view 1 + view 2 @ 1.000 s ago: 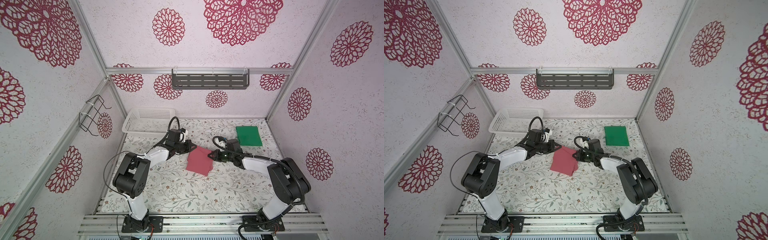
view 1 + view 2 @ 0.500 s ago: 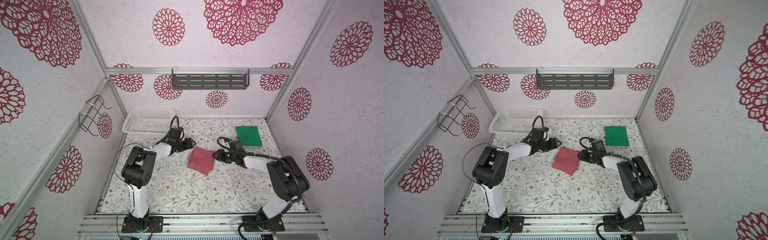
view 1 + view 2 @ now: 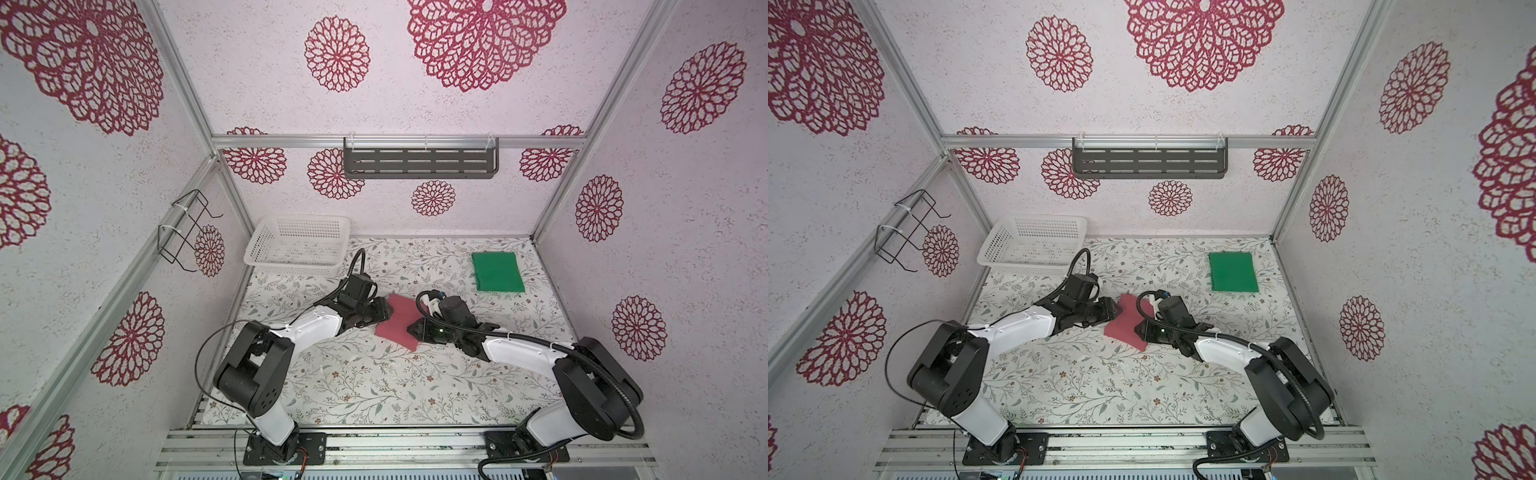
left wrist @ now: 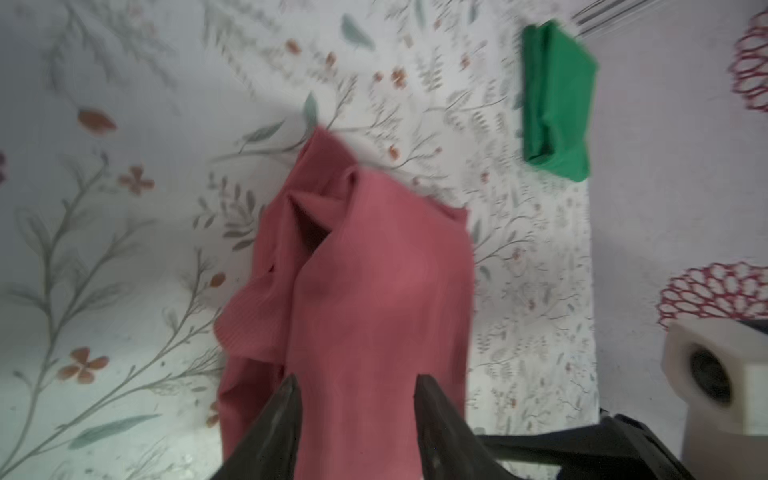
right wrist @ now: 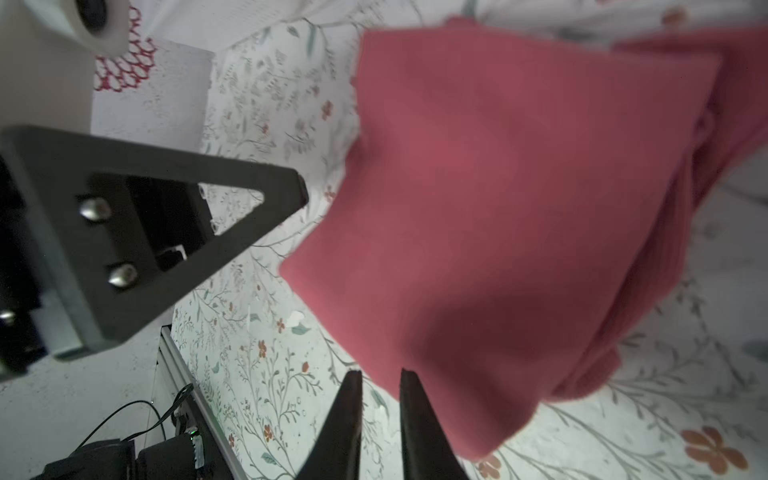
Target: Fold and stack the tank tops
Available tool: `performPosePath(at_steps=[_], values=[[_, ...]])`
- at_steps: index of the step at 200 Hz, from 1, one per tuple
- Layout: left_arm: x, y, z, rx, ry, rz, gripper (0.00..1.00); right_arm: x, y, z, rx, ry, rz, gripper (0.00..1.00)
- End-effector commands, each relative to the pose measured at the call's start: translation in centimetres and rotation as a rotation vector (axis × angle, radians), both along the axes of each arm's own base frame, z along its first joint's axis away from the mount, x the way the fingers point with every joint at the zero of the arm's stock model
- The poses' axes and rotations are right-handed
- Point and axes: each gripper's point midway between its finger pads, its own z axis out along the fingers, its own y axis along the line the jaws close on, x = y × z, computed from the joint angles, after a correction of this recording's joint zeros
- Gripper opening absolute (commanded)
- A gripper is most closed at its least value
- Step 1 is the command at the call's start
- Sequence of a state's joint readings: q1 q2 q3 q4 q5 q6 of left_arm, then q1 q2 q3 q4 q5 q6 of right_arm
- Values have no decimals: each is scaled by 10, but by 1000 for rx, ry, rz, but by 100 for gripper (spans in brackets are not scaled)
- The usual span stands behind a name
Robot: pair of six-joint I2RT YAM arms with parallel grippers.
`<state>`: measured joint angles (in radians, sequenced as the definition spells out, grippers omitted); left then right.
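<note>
1. The green tank top lies folded into a flat rectangle right of centre in both top views, well apart from both arms. I take it as finished and parked there as the base of the stack.
2. The red tank top sits mid-frame on the table, between the two arms. It is folded down to a small packet but is loose: in the left wrist view one layer gapes open near the frame's middle.
3. The left gripper has its jaws apart, straddling the red cloth's near edge. Fabric lies across the gap, and I see no pinch on it.
4. The right gripper shows only a narrow gap, with the table print visible through it. Its tips sit just beside the cloth's corner and hold nothing.
5. My reading is that I have an arm at each end so the packet can be lifted level and carried toward the green one without unfolding.
6. The white basket stands left of centre, well clear of the work.
</note>
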<state>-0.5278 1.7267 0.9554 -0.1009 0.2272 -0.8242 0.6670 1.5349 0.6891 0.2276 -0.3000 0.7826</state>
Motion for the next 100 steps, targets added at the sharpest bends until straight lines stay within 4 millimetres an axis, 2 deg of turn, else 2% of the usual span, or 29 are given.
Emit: performPosePath(at_steps=[1, 21, 35, 52, 69, 87, 100], values=[[20, -1, -13, -32, -2, 68, 47, 13, -5, -14, 38, 21, -77, 19], [29, 2, -19, -6, -4, 73, 47, 12, -28, -42, -55, 66, -126, 19], [33, 6, -11, 15, -26, 77, 47, 12, -42, -43, -112, 62, -145, 19], [34, 16, 11, 70, -69, 79, 48, 13, -51, -23, -167, 18, -133, 19], [30, 29, 40, 122, -112, 83, 52, 17, -51, 11, -170, -45, -115, 20], [21, 36, 65, 151, -135, 75, 56, 18, -41, 39, -124, -83, -86, 20], [15, 35, 74, 152, -133, 68, 57, 18, -30, 49, -91, -97, -64, 19]])
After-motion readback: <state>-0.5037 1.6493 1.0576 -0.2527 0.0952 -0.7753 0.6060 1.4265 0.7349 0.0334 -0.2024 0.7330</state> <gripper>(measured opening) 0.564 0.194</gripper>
